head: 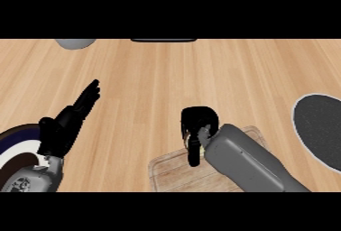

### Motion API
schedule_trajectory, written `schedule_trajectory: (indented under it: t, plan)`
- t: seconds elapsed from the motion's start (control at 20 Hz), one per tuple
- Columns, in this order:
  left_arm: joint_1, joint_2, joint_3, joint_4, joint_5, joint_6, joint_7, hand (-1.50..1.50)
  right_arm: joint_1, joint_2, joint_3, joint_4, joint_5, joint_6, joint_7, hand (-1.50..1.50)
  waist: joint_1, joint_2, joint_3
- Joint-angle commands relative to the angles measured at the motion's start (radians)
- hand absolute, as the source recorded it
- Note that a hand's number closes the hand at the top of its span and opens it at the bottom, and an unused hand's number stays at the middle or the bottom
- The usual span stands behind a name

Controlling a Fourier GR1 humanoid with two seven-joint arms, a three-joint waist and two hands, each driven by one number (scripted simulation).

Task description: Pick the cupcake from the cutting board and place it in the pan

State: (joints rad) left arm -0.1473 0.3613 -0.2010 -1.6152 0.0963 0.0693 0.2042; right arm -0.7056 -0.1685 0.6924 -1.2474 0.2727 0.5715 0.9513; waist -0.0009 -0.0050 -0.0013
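The right hand (198,126) curls its fingers over the far end of the cutting board (174,169), hiding the cupcake presumably inside, while the pan (321,131) waits at the bench's right edge; the left hand (70,122) rests with fingers straight.

no readable text, labels, brands, numbers or signs on anything

Right robot hand (198,124) curls above the cutting board (174,170).
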Motion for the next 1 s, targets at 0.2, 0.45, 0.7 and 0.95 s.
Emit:
schedule_trajectory:
  t: [0.2, 0.45, 0.7, 0.95]
  plan:
    - [0.03, 0.013, 0.025, 0.021, 0.001, 0.006, -0.005, 0.0, -0.086, -0.126, -0.259, 0.103, 0.276, -0.445, 0.305, 1.5, -0.065, -0.018, -0.001]
    - [0.016, 0.006, 0.021, 0.02, 0.008, -0.004, -0.005, 0.0, -0.199, -0.146, -0.23, 0.109, 0.57, -0.602, 0.455, 1.5, -0.021, -0.012, -0.004]
    - [-0.003, 0.014, 0.015, 0.01, -0.001, -0.014, 0.007, 0.0, -0.261, -0.091, -0.252, 0.12, 0.796, -0.642, 0.534, 1.5, -0.007, -0.008, -0.001]
    - [-0.007, 0.0, 0.018, 0.031, -0.004, -0.011, -0.016, 0.0, -0.219, -0.072, -0.379, 0.135, 0.961, -0.719, 0.536, 1.5, -0.026, -0.002, 0.0]
